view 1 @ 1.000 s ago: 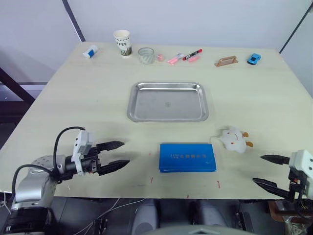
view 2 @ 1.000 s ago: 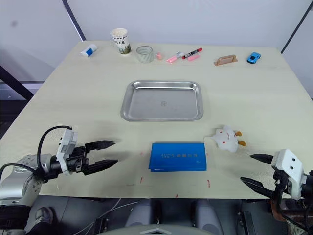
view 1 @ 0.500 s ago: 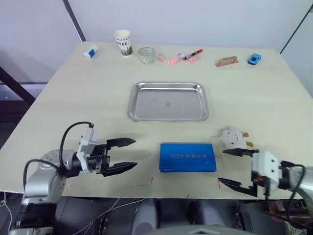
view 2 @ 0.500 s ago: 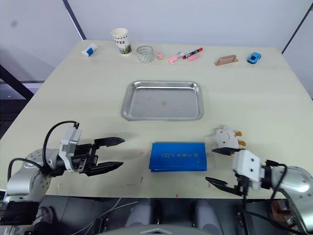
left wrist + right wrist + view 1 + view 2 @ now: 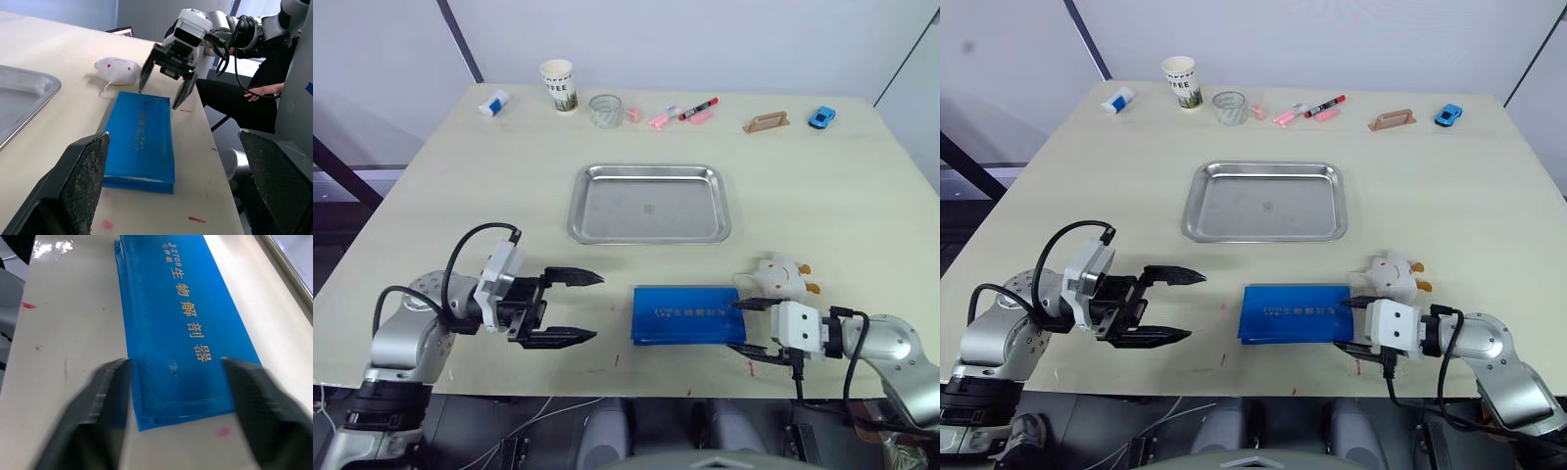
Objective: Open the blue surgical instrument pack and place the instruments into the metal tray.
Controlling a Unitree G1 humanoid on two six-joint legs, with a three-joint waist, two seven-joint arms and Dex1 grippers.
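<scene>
Pack (image 5: 688, 314): one, folded shut. Tray (image 5: 649, 203): one. Left fingers (image 5: 570, 306) apart; right fingers (image 5: 745, 326) apart, straddling pack's end.

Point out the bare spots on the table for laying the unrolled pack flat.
Bare: between the metal tray and blue surgical instrument pack; table's left side. Crowded: around the pack, with the right tool and white toy.
</scene>
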